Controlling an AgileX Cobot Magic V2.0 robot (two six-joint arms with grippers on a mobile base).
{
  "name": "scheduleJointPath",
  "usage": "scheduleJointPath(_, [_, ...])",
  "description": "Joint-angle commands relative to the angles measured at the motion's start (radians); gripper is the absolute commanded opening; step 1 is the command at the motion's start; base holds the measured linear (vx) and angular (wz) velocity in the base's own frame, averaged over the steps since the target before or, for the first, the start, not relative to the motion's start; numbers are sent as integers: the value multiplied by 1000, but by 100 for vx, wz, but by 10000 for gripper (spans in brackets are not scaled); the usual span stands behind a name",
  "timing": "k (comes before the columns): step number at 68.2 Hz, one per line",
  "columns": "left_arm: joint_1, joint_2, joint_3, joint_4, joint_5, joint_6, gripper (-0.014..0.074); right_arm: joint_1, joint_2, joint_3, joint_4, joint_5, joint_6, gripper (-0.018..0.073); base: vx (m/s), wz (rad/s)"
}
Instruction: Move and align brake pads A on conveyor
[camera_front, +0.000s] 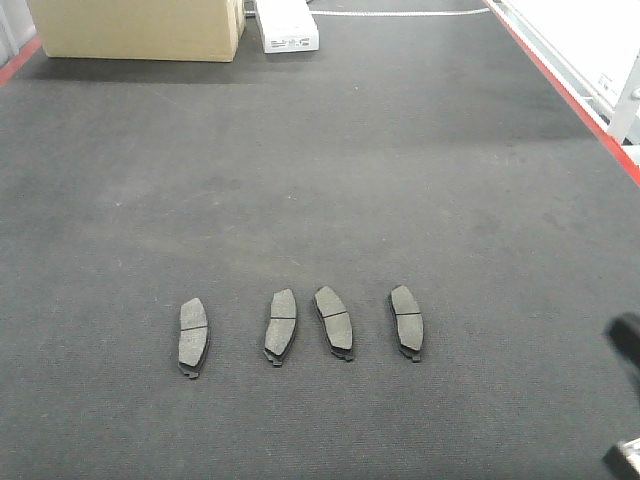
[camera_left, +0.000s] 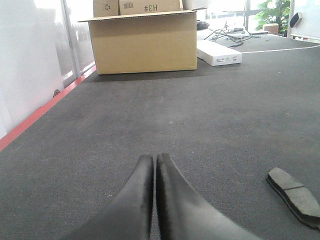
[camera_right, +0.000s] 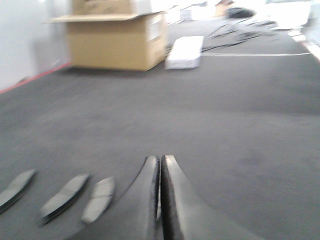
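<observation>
Four brake pads lie face up in a rough row on the dark conveyor belt (camera_front: 320, 180): one at the left (camera_front: 193, 337), two in the middle (camera_front: 280, 325) (camera_front: 334, 321), and one at the right (camera_front: 407, 321). My left gripper (camera_left: 154, 158) is shut and empty, well above the belt, with one pad (camera_left: 295, 197) to its right. My right gripper (camera_right: 160, 159) is shut and empty, with three blurred pads (camera_right: 64, 196) to its left. A dark blurred part of the right arm (camera_front: 627, 340) shows at the front view's right edge.
A cardboard box (camera_front: 135, 28) and a flat white box (camera_front: 287, 25) stand at the far end of the belt. Red frame edges run along the right (camera_front: 570, 95) and the far left (camera_front: 18, 62). Cables lie beyond the white box (camera_left: 227, 35).
</observation>
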Motion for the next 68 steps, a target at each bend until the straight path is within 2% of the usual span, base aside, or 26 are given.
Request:
scheduleJointPath(1, [-3,-11,-9,-3,-75,-5,-6,-93,-42,31,50,-143,-62,-8,0,0])
scheduleJointPath(8, [-3,-11,-9,-3,-75,-5,-6,-171,-119,102,66,-156,-105,-8,0,0])
scheduleJointPath(18, [-3,-11,-9,-3,-75,-5,-6,-252,-220,194,211,-148,-231,-8,0,0])
scheduleJointPath(26, [-3,-11,-9,-3,-75,-5,-6,-249,-276,256,237,-145,-274,-8,0,0])
scheduleJointPath(32, [-3,-11,-9,-3,-75,-5,-6,-249,-307,254,271,-56,-286,-8,0,0])
scheduleJointPath(47, [-3,-11,-9,-3,-75,-5,-6,-250,-399,254,267,11,-292,-8,0,0])
scheduleJointPath(68, [-3,-11,-9,-3,-75,-5,-6,-250,-396,254,265,10,-292,-8,0,0])
